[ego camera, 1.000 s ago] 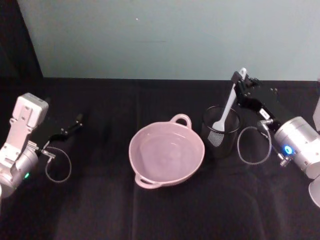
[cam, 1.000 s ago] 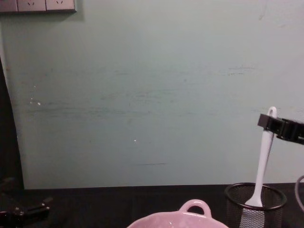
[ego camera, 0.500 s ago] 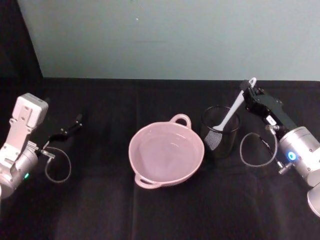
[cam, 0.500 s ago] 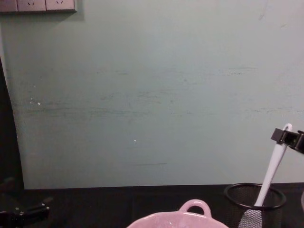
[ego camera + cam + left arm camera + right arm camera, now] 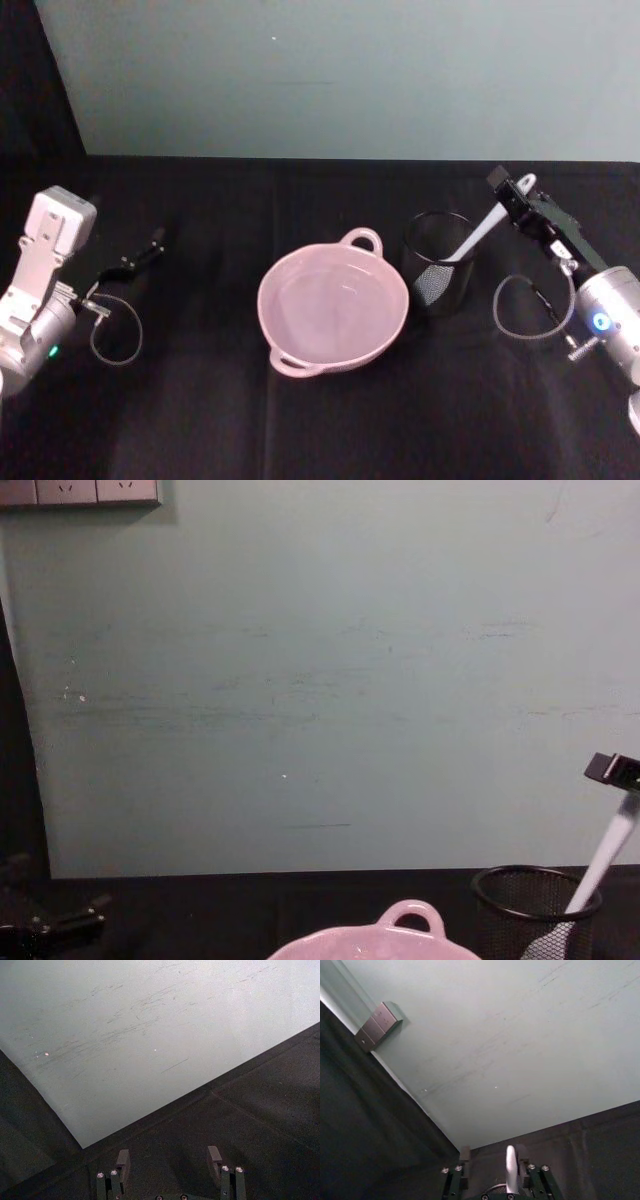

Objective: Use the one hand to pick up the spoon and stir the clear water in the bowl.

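On the black table [image 5: 300,420], right gripper [image 5: 514,192] fingers are letting go of the spoon [image 5: 483,228] handle.

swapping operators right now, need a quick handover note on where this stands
Right hand: opening around the spoon near its tip, right of the mesh cup.
Left hand: open, parked low at far left, holding nothing.
Spoon: leaning, scoop end down in the cup.
Bowl: mid-table, left of the cup, water untouched.
Done: spoon in the cup.
Left: draw the right hand away, leaving the spoon in the cup.
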You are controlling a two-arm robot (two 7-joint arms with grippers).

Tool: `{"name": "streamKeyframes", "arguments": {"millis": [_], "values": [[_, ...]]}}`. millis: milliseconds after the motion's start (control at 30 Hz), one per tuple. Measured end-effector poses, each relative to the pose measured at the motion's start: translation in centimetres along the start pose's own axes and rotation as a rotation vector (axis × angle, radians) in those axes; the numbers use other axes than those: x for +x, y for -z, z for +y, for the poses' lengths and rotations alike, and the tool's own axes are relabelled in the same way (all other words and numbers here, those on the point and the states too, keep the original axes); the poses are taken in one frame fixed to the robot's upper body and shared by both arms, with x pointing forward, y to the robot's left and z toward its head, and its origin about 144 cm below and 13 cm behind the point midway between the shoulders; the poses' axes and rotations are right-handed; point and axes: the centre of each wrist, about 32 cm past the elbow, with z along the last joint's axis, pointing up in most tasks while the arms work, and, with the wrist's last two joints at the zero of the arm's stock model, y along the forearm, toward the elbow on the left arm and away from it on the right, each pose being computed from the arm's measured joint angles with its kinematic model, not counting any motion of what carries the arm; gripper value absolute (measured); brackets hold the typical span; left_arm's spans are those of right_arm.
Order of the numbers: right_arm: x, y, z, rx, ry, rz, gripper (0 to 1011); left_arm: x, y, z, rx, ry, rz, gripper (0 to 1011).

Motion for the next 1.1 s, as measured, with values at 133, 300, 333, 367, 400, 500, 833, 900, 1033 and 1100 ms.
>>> {"name": "streamKeyframes", "arguments": {"millis": [133, 300, 333, 367, 400, 500, 833, 900, 1033, 1100], "values": [[-0.2, -0.9, -1.1, -0.016, 0.007, -0.020, 682, 0.0, 0.0, 0.0, 0.000, 0.000, 0.000, 1011], [-0.7, -2.4, -2.6, -0.039, 0.018, -0.064, 814, 0.0, 0.0, 0.0, 0.000, 0.000, 0.000, 1011], [-0.8, -2.6, -2.8, -0.043, 0.021, -0.071, 868, 0.0, 0.0, 0.0, 0.000, 0.000, 0.000, 1011], [-0.8, -2.9, -3.0, -0.048, 0.023, -0.080, 885, 0.0, 0.0, 0.0, 0.000, 0.000, 0.000, 1011], [-0.9, -3.1, -3.2, -0.053, 0.026, -0.088, 902, 0.0, 0.0, 0.0, 0.000, 0.000, 0.000, 1011], [-0.9, -4.0, -4.0, -0.075, 0.034, -0.123, 978, 0.0, 0.0, 0.0, 0.000, 0.000, 0.000, 1011], [0.7, -5.8, -6.1, -0.238, 0.101, -0.259, 1003, 0.0, 0.0, 0.0, 0.000, 0.000, 0.000, 1011], [1.0, -5.8, -6.2, -0.258, 0.115, -0.279, 1003, 0.0, 0.0, 0.0, 0.000, 0.000, 0.000, 1011], [2.0, -5.4, -6.1, -0.299, 0.152, -0.337, 1003, 0.0, 0.0, 0.0, 0.000, 0.000, 0.000, 1011], [2.2, -5.3, -6.0, -0.302, 0.156, -0.344, 1003, 0.0, 0.0, 0.0, 0.000, 0.000, 0.000, 1011]]}}
